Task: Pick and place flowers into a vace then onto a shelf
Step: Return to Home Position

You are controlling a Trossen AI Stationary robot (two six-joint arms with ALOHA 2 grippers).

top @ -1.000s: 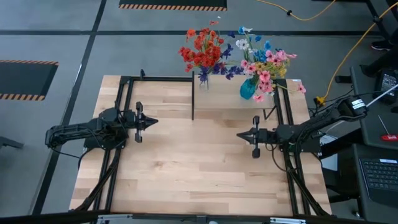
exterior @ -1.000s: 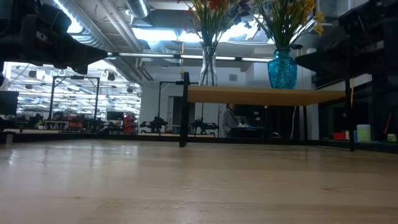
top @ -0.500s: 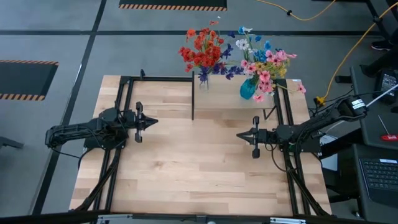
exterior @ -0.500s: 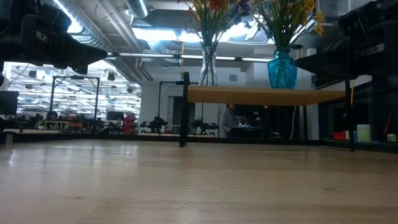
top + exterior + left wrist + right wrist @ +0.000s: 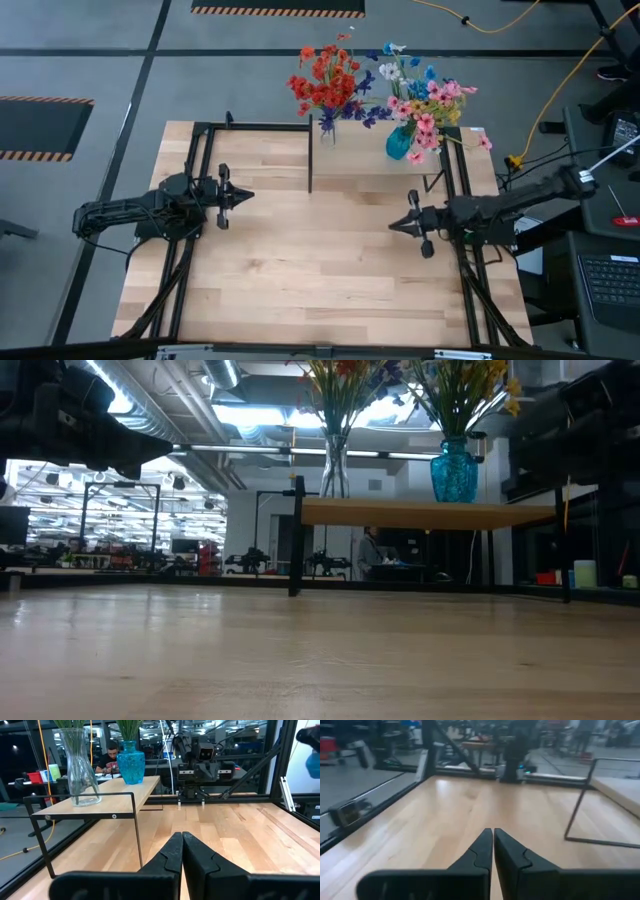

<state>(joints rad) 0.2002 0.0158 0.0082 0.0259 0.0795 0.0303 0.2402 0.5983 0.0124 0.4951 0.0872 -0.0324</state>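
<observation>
Two vases are standing upright on the shelf [image 5: 365, 165] at the far side of the table [image 5: 320, 280]. A blue vase [image 5: 400, 143] is sitting toward the shelf's right end, carrying pink, white, blue and yellow flowers [image 5: 430, 105]. A clear glass vase [image 5: 327, 127] is sitting near the shelf's left end, carrying a red bunch [image 5: 325, 80] mixed with orange and purple blooms. The vases are standing apart from each other, while their sprays are spreading wide and nearly meeting above the shelf. The left gripper [image 5: 245, 196] is hovering over the table's left half, in front of the shelf's left end, its fingers pressed together on nothing and pointing across toward the other arm. The right gripper [image 5: 395, 226] is hanging over the table's right half, in front of the shelf and well apart from the blue vase. Its fingers are likewise closed together and empty, aiming toward the left arm and slightly toward the table's near edge.
</observation>
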